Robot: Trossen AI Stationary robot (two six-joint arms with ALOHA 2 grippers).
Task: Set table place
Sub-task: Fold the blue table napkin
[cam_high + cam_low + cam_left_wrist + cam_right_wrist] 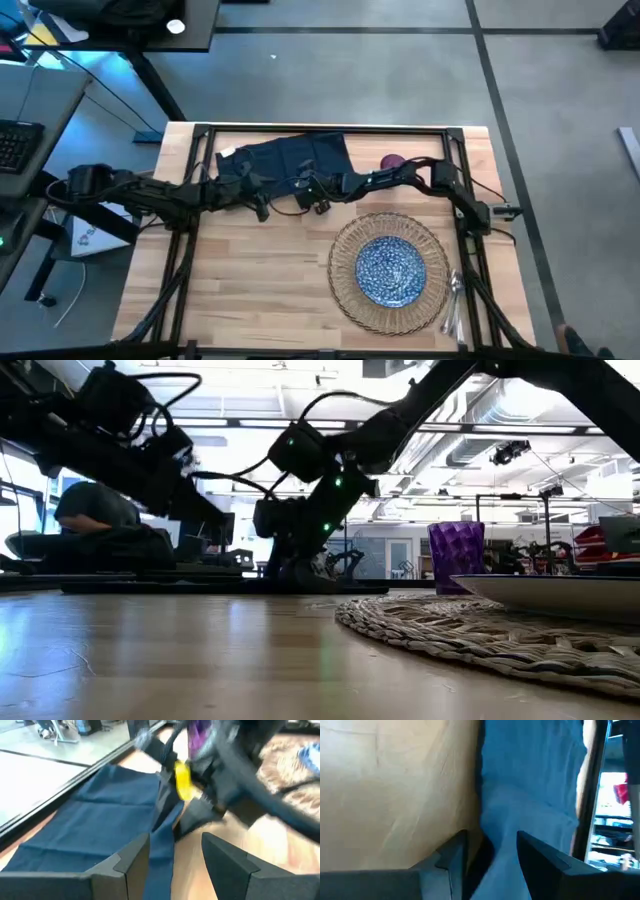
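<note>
The dark navy napkin (285, 160) lies spread flat at the table's far middle. My right gripper (318, 197) is low at its near right edge, open, with a raised ridge of cloth (495, 845) between its fingers. My left gripper (262, 207) is open beside the napkin's near edge, where a strip of cloth (161, 851) shows between its fingers. The blue-white speckled plate (390, 268) rests on the round wicker mat (345, 290) at the near right. Silver cutlery (452, 300) lies right of the mat. The purple cup (392, 162) stands behind my right arm. My right gripper comes down at the napkin's near edge (492, 820) with one finger on the wood side and one over the cloth. Whether the fingers touch the cloth cannot be told. My left gripper stands over the napkin's edge; I cannot tell whether it touches.
The black rail frame (320, 128) runs along the table's far edge and down both sides. Bare wood (250, 280) lies at the near left. My two grippers are close together over the napkin's near edge. A desk with a keyboard (15, 145) stands off the table's left.
</note>
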